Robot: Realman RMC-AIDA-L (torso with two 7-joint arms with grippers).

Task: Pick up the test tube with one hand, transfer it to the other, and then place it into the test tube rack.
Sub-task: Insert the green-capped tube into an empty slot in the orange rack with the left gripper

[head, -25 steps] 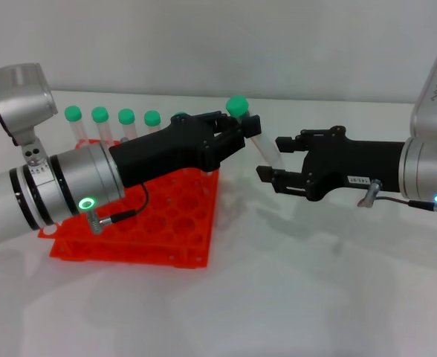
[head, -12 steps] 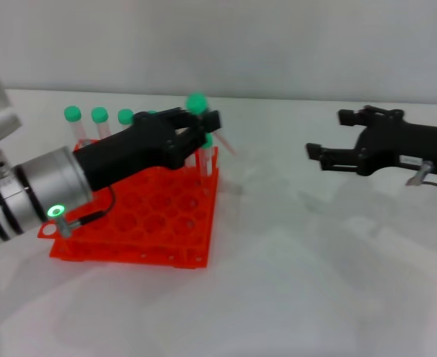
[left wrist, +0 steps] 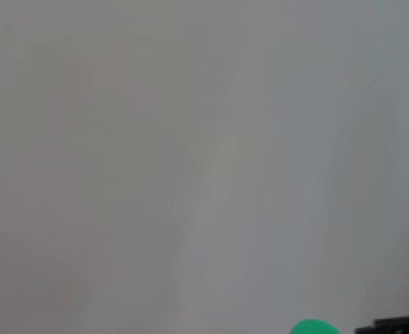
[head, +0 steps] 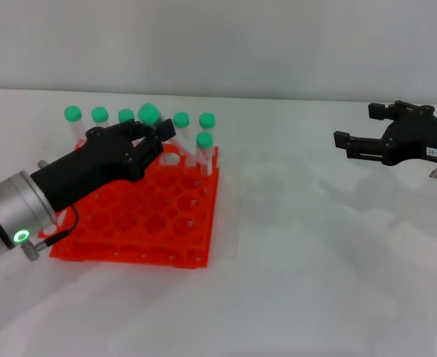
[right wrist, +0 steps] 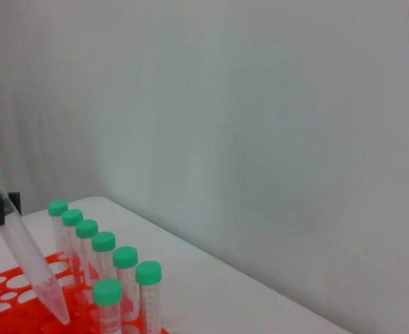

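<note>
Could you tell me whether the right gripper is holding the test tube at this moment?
No, the right gripper is open and empty, while the left gripper holds the test tube over the test tube rack.

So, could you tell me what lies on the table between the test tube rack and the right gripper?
Nothing: in the head view, only bare white table separates the test tube rack from the right gripper.

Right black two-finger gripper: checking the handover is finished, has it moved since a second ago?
Yes. The right gripper has pulled away from the orange-red rack, toward the robot's right.
</note>
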